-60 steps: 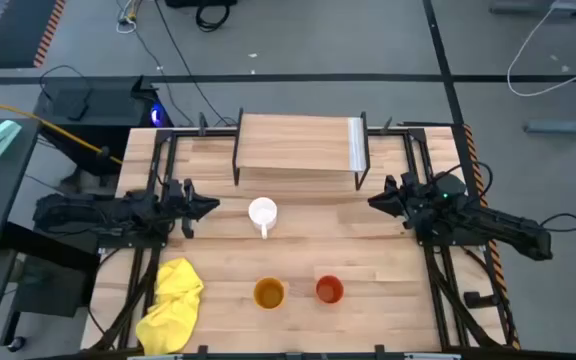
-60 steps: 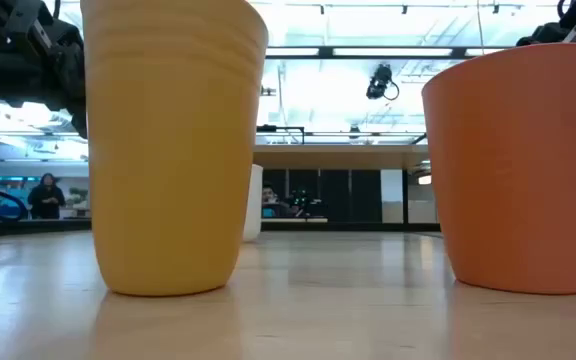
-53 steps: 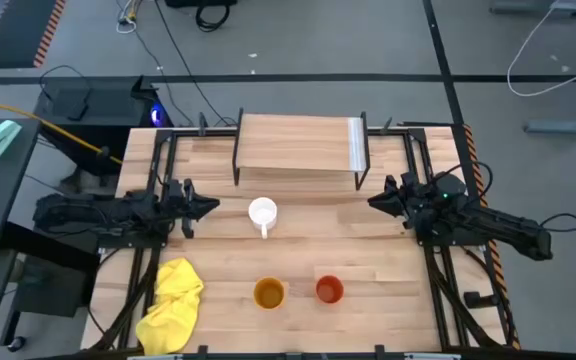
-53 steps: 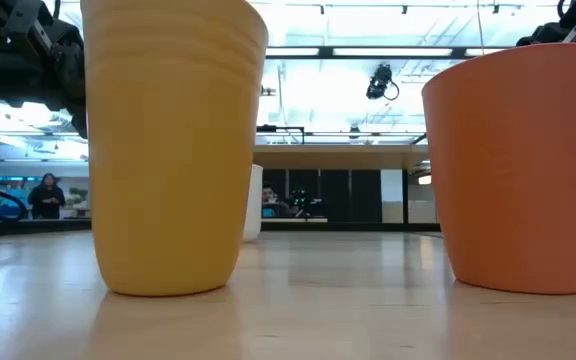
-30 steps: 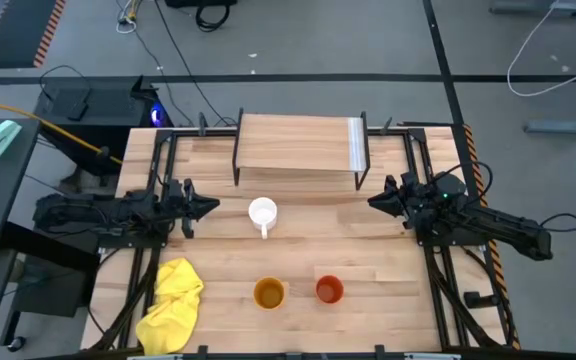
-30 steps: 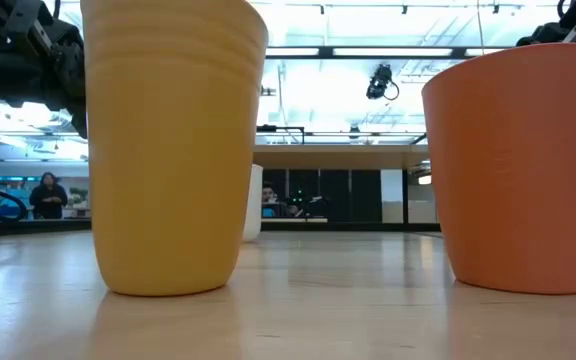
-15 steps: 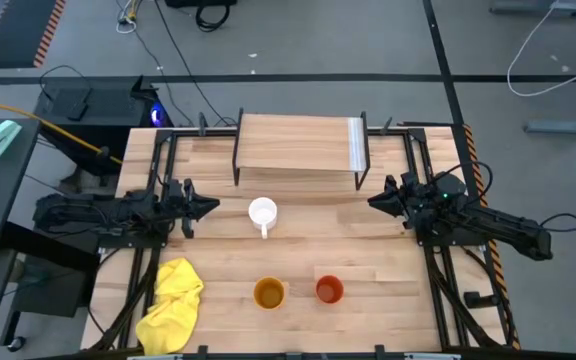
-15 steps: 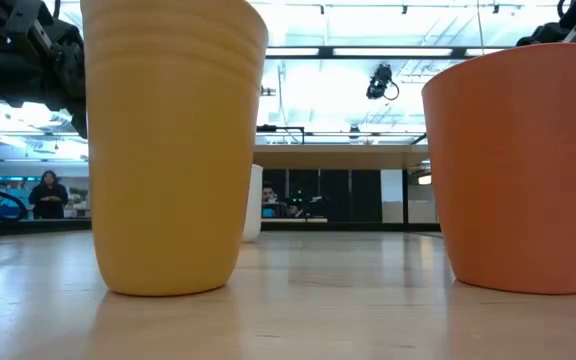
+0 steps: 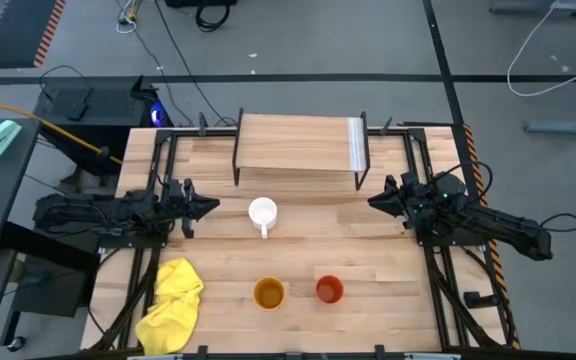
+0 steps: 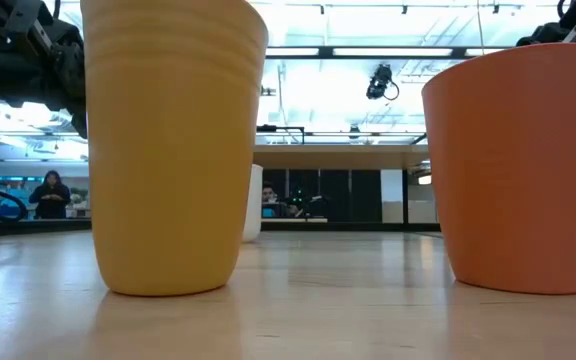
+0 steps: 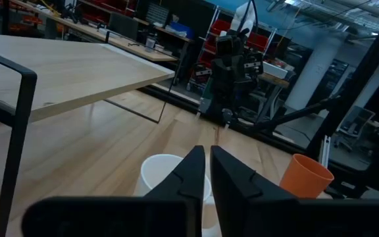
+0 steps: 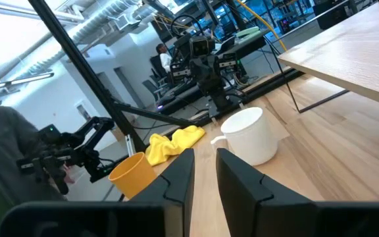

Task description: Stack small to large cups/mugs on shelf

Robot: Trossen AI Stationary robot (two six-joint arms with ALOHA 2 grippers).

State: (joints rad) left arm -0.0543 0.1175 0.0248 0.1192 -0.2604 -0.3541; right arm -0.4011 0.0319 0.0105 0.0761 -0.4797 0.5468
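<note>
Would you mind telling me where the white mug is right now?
In the high view, the white mug stands on the table near its middle, just in front of the shelf and behind the yellow cup.

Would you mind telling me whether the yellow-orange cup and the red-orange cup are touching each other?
Apart. The high view shows bare tabletop between the yellow-orange cup and the red-orange cup, and the low view shows open background between their walls.
</note>
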